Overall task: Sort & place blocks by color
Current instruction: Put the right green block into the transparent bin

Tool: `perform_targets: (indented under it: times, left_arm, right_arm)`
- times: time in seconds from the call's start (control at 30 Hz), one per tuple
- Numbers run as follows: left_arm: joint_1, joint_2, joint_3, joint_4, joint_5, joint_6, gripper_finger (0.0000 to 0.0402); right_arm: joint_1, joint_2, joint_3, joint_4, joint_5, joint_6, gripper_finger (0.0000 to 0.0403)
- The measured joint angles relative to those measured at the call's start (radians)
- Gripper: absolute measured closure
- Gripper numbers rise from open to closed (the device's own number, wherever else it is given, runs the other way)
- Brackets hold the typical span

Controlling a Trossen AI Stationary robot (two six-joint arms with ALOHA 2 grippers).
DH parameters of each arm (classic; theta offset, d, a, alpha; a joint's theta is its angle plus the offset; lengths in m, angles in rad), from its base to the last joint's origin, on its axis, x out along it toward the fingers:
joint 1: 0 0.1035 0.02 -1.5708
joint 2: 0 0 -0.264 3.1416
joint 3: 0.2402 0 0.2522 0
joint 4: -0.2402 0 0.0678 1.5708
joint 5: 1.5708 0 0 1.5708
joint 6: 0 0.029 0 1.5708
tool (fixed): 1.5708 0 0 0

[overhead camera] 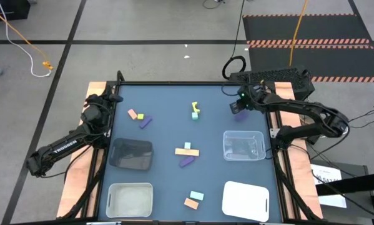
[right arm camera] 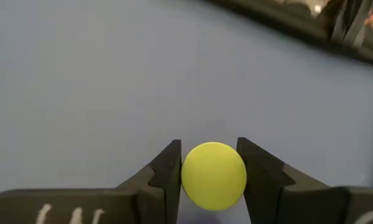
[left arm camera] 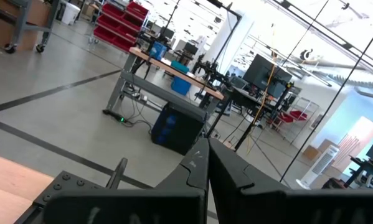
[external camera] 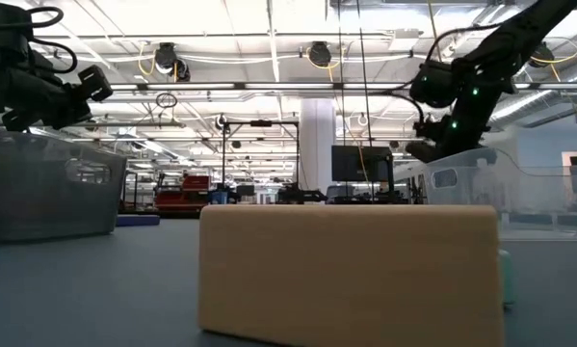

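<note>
The right gripper is clamped on a yellow-green cylinder, one finger on each side of its round face. It holds the piece just above the bare blue table, at about 1 o'clock on the table in the high view. The curved sides could let the cylinder roll or slip, so the gripper should stay tight and level during the carry and lift enough to clear a rim before moving sideways. The closest container is the clear bin, at 6 o'clock from the gripper. No bin visibly holds a block yet, so whichever one takes this cylinder probably becomes the yellow-green one. It should be released low and over the middle so it cannot bounce out. The bent yellow-green block lies at 9 o'clock from the gripper, touching a mint block, and it belongs in the same bin. The dark bin is farther off, near 8 o'clock. The left gripper waits at the table's 10 o'clock corner, with its fingers together and holding nothing.
</note>
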Motion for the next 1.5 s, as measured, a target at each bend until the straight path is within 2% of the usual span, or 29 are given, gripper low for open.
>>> perform_targets:
  times: [0.27, 0.43, 0.63, 0.73, 0.87, 1.0, 1.13, 1.5]
  left_arm:
    - [0.000, 0.000, 0.000, 0.000, 0.000, 0.000, 0.0392]
    - [0.000, 0.000, 0.000, 0.000, 0.000, 0.000, 0.0392]
    - [0.000, 0.000, 0.000, 0.000, 0.000, 0.000, 0.0392]
    - [0.000, 0.000, 0.000, 0.000, 0.000, 0.000, 0.0392]
    - [0.000, 0.001, 0.000, 0.000, 0.000, 0.000, 0.0392]
    - [0.000, 0.001, 0.000, 0.000, 0.000, 0.000, 0.0392]
    - [0.000, 0.001, 0.000, 0.000, 0.000, 0.000, 0.0392]
    - [0.000, 0.001, 0.000, 0.000, 0.000, 0.000, 0.0392]
  right_arm:
    - [0.038, -0.177, 0.000, 0.181, -0.012, -0.057, 0.0292]
    - [0.105, -0.259, 0.000, 0.423, -0.166, -0.090, 0.0292]
    - [0.219, -0.276, 0.000, 0.770, -0.355, -0.091, 0.0292]
    - [0.283, -0.261, 0.001, 0.936, -0.400, -0.091, 0.0292]
    - [0.360, -0.235, 0.001, 1.070, -0.422, -0.097, 0.0292]
    - [0.411, -0.216, 0.001, 1.071, -0.417, -0.121, 0.0292]
    - [0.452, -0.209, 0.001, 1.011, -0.417, -0.076, 0.0292]
    - [0.600, -0.209, 0.001, 0.567, -0.415, 0.318, 0.0292]
